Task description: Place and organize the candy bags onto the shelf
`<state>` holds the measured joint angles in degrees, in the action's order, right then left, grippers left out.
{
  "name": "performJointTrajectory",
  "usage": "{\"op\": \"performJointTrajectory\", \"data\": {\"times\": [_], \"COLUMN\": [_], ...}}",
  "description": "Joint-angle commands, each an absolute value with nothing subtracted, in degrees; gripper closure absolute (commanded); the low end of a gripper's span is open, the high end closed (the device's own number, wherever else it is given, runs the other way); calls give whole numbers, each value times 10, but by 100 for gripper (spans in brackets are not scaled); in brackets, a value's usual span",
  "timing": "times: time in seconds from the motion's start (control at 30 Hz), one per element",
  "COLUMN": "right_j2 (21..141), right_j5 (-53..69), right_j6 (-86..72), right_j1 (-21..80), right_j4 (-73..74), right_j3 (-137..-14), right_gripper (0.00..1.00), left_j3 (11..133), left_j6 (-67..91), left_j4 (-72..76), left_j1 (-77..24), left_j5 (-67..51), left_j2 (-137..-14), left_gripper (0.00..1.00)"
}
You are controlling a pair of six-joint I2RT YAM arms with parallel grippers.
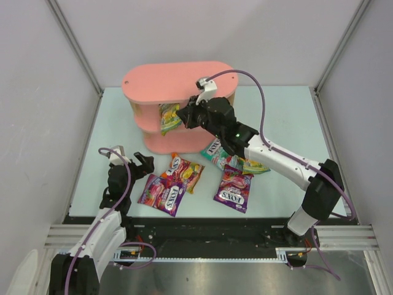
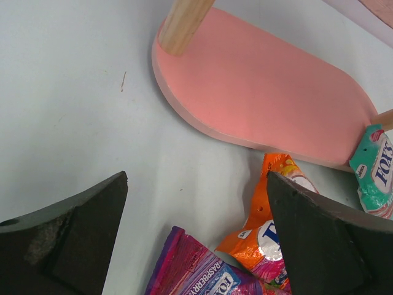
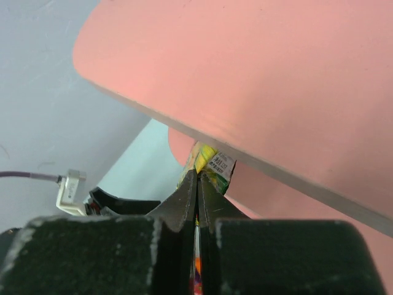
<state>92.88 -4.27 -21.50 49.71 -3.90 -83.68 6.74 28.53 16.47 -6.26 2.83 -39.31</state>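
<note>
**Top view:** The shelf (image 1: 178,83) is seen at the far middle of the table (image 1: 288,117). The right claw (image 1: 183,117) is held at the front of the shelf's middle tier, clamped on a yellow-green bag (image 1: 169,120) that stands upright there. In front of the shelf lie an orange bag (image 1: 186,172), a purple bag (image 1: 163,193) and a second purple bag (image 1: 234,188). A teal bag (image 1: 214,149) lies just beside the shelf's base. The left claw (image 1: 140,165) is spread wide and empty, front-left of the shelf.

**Left wrist view:** An orange bag and a purple bag are seen between the spread fingers (image 2: 80,233), with the shelf's bottom board beyond.

**Right wrist view:** The fingers (image 3: 178,206) are pressed together on the yellow-green bag's edge, under the shelf's top board.
</note>
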Motion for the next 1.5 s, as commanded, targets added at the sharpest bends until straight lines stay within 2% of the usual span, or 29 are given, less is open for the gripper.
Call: {"op": "performJointTrajectory", "data": {"times": [0.0, 0.33, 0.93, 0.97, 1.0, 1.07, 1.1, 1.2, 1.3, 1.47], "right_j2": [919, 954, 995, 994, 991, 977, 971, 934, 888, 794], "right_j5": [-83, -142, -180, -177, -178, -181, -189, -206, -222, -256], "right_j6": [-262, -288, -222, -221, -219, -209, -205, -184, -172, -192], "right_j1": [504, 518, 510, 509, 507, 508, 511, 519, 533, 540], "right_j4": [-141, -163, -169, -165, -154, -140, -127, -125, -120, -83], "right_j3": [-831, -806, -802, -801, -800, -801, -797, -775, -740, -658], "right_gripper": [100, 100, 99, 94, 79, 62, 51, 36, 30, 30], "left_j3": [76, 76, 76, 76, 76, 76, 76, 76, 75, 76], "left_j6": [292, 294, 294, 294, 294, 294, 294, 294, 294, 294], "left_j4": [172, 173, 174, 173, 173, 173, 173, 173, 173, 172], "left_j1": [-62, -59, -57, -57, -57, -57, -57, -56, -56, -56], "left_j5": [34, 33, 31, 32, 32, 31, 32, 30, 31, 30], "left_j2": [-387, -388, -390, -390, -390, -389, -389, -389, -389, -388], "left_gripper": [0, 0, 0, 0, 0, 0, 0, 0, 0, 0]}}
